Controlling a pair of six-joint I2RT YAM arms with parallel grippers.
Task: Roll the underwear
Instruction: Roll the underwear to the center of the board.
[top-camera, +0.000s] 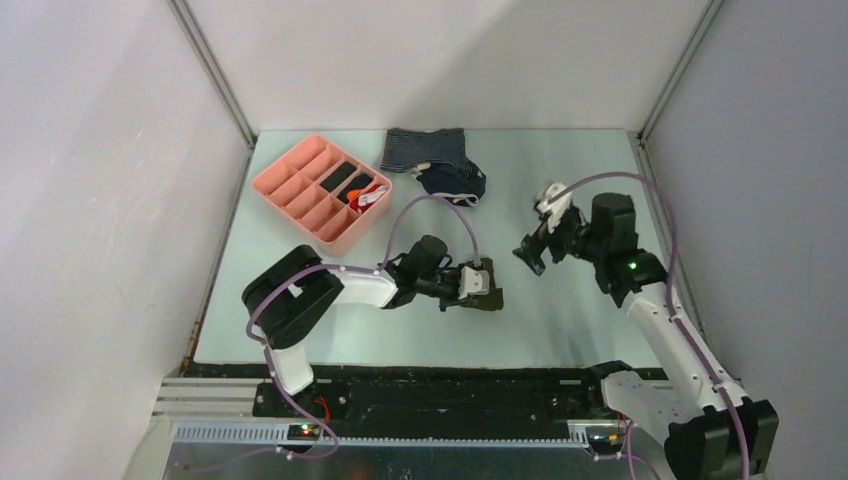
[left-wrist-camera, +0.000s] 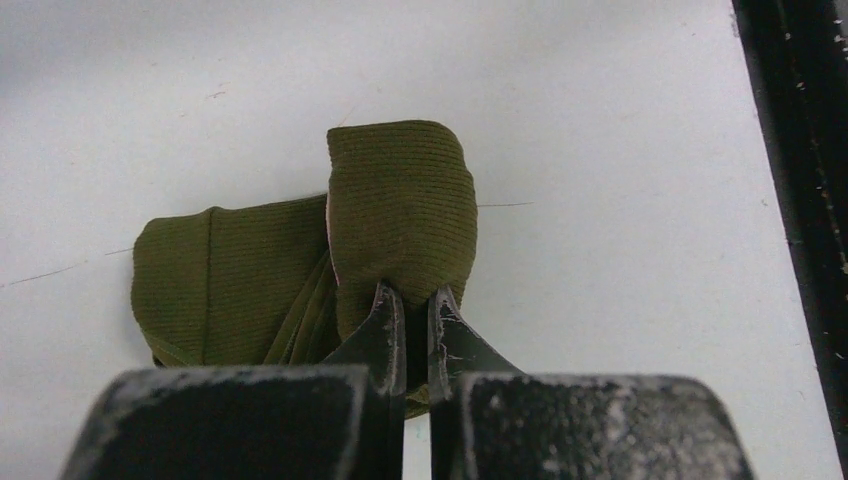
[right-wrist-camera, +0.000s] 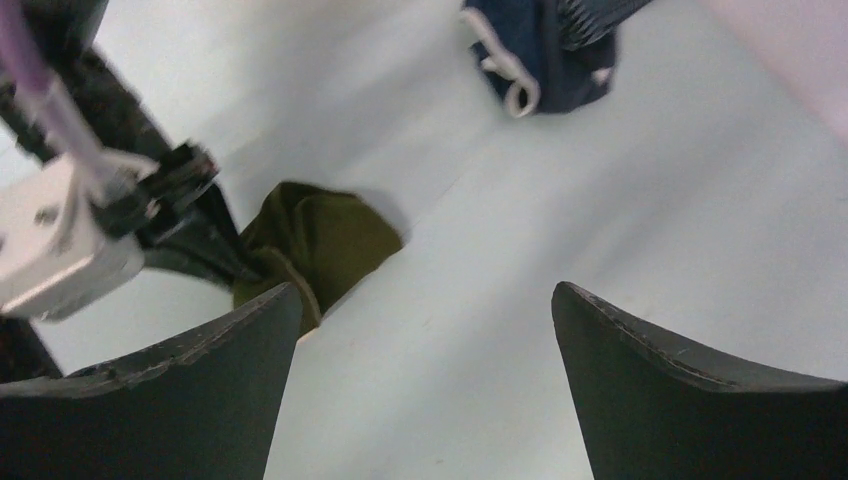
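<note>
Underwear: the underwear (left-wrist-camera: 400, 215) lies on the table (left-wrist-camera: 620, 200) directly ahead of the left claw's tips, one part folded into a thick bundle, the rest lying flat to the left of the tips.
Left claw: the left claw (left-wrist-camera: 417, 335) is closed, pinching the near edge of the bundle.
Right claw: the right claw (right-wrist-camera: 425, 290) is spread wide, holds nothing and hangs above the table, with the underwear well apart from it.
Other cloth: a navy garment (top-camera: 452, 183) and a striped garment (top-camera: 425, 148) lie far beyond both claws, beside a pink tray (top-camera: 300, 160).
Risk: the pinch looks shallow, so a pull may unwind the bundle.
Cause: nothing pins the flat part, so it could drag along.
</note>
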